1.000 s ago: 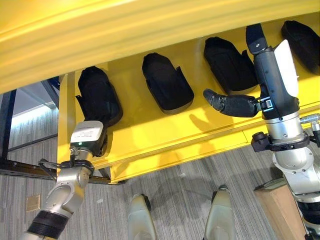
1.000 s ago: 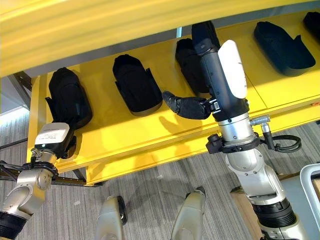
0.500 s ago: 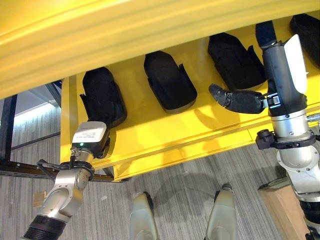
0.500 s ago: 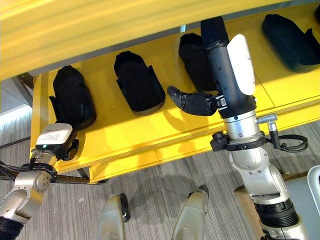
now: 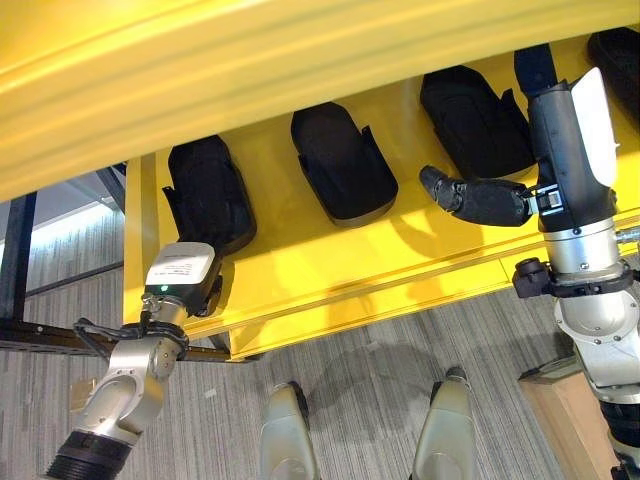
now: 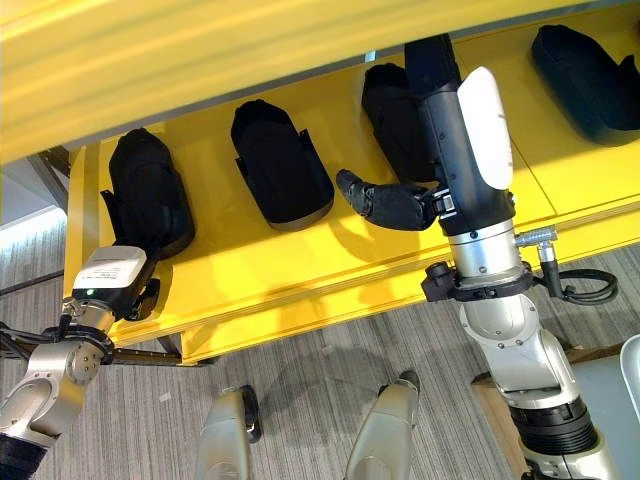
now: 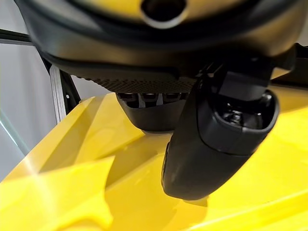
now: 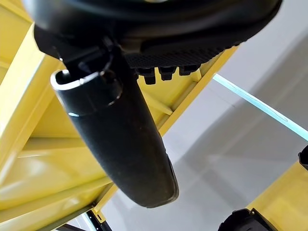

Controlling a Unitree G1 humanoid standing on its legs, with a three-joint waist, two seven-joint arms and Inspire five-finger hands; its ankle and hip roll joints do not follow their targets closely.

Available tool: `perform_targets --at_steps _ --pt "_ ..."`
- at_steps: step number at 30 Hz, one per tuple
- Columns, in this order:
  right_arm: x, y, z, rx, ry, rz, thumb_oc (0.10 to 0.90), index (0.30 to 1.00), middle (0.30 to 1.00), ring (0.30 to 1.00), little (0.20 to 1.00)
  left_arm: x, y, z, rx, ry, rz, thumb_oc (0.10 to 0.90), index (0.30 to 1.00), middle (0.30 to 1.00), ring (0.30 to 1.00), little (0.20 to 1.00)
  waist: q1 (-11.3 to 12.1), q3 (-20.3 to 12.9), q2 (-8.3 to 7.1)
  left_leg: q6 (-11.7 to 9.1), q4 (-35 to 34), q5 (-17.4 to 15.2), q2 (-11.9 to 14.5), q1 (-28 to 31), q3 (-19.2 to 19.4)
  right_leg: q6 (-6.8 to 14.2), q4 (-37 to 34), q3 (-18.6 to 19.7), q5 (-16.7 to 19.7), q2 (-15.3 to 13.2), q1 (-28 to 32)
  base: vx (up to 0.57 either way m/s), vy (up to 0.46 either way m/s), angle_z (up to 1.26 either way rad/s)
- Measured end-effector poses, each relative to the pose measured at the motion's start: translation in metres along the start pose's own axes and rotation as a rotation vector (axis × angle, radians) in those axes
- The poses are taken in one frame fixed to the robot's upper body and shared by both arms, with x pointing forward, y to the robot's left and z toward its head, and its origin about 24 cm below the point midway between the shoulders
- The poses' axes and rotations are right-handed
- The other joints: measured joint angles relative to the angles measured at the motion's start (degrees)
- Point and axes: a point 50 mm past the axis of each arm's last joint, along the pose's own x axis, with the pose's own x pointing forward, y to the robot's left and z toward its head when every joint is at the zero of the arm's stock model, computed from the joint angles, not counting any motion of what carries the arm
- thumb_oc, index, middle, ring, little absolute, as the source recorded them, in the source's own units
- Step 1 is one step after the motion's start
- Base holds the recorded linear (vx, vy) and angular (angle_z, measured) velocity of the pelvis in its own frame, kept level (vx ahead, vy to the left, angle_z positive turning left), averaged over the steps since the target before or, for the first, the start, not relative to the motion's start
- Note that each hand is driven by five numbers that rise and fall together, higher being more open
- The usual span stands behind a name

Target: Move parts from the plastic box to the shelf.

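Observation:
Several black moulded parts lie in a row on the yellow shelf (image 5: 330, 265). The leftmost part (image 5: 205, 195) lies just past my left hand (image 5: 205, 290), which rests at the shelf's front left corner with relaxed fingers and nothing in them; the left wrist view has this part (image 7: 147, 120) beyond the fingertips. My right hand (image 5: 555, 150) is held well above the shelf between the third part (image 5: 470, 115) and the fourth part (image 5: 615, 45), open and empty, its thumb (image 5: 470, 200) sticking out towards the second part (image 5: 340, 160).
A yellow upper beam (image 5: 300, 60) overhangs the shelf. A black metal frame (image 5: 40, 335) stands left of it. A brown box corner (image 5: 565, 410) sits on the grey carpet at lower right, next to a pale bin edge (image 6: 632, 365).
The camera has shifted a little, so the whole shelf sits slightly further right. Neither hand has moved against the parts.

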Motion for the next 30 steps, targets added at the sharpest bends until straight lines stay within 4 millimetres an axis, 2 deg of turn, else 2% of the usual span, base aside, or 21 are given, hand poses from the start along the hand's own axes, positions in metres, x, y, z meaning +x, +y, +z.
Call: perform_targets --at_steps 30 --pt "0.0000 -0.0010 -0.0006 -0.011 0.005 -0.016 0.900 1.000 1.000 1.000 1.000 -0.0052 0.0005 0.0023 -0.010 -0.029 -0.014 0.900 1.000 1.000 1.000 1.000 0.85 0.07 0.16 -0.03 -0.53 0.14 -0.33 0.12 0.04 0.25 -0.45 -0.19 0.14 -0.25 0.22 0.00 0.000 0.00"
